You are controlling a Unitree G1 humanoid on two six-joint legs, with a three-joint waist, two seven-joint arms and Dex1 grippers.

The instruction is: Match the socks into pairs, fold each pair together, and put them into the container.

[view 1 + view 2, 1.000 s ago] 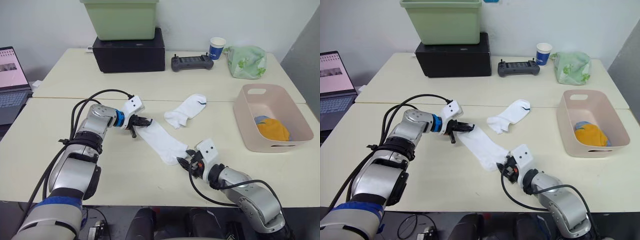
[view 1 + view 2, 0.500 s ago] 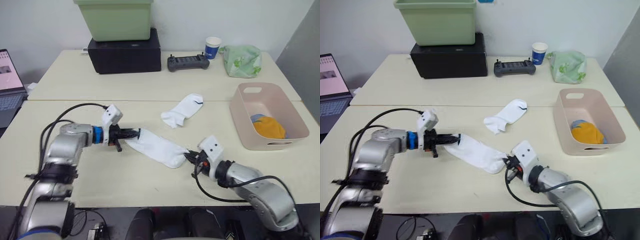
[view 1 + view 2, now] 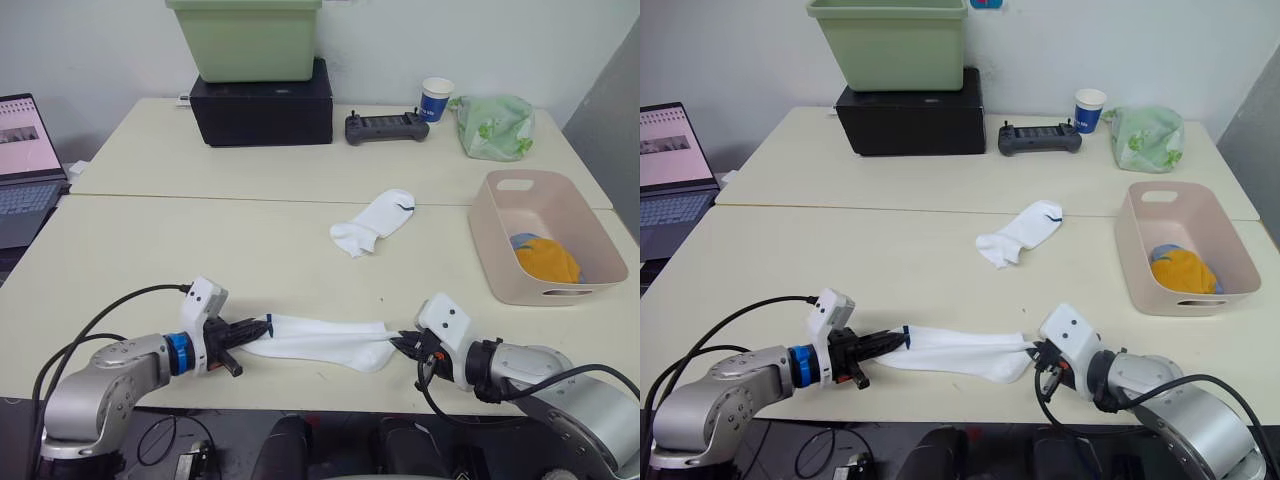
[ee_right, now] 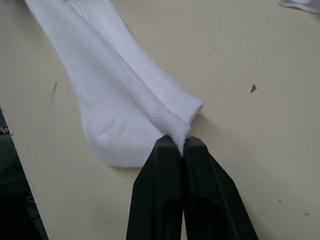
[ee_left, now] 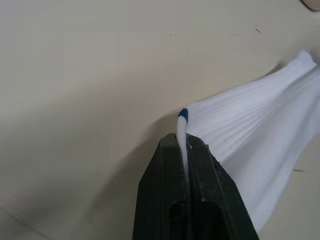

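A white sock (image 3: 320,342) with a dark blue mark lies stretched along the table's front edge. My left gripper (image 3: 258,328) is shut on its toe end (image 5: 183,134); my right gripper (image 3: 402,343) is shut on its other end (image 4: 177,131). A second white sock (image 3: 373,220) lies loose mid-table, beyond both grippers. The pale pink container (image 3: 505,262) stands at the right and holds a mustard-orange sock (image 3: 547,260) over a light blue sock (image 3: 523,240).
A green tub (image 3: 248,38) sits on a black box (image 3: 262,102) at the back. A controller (image 3: 386,126), a paper cup (image 3: 434,98) and a green-and-white cloth bundle (image 3: 493,125) line the back right. A laptop (image 3: 28,165) stands at the left.
Both grippers have pulled the white sock from mid-table toward the front edge and stretched it out level. The camera view has also shifted.
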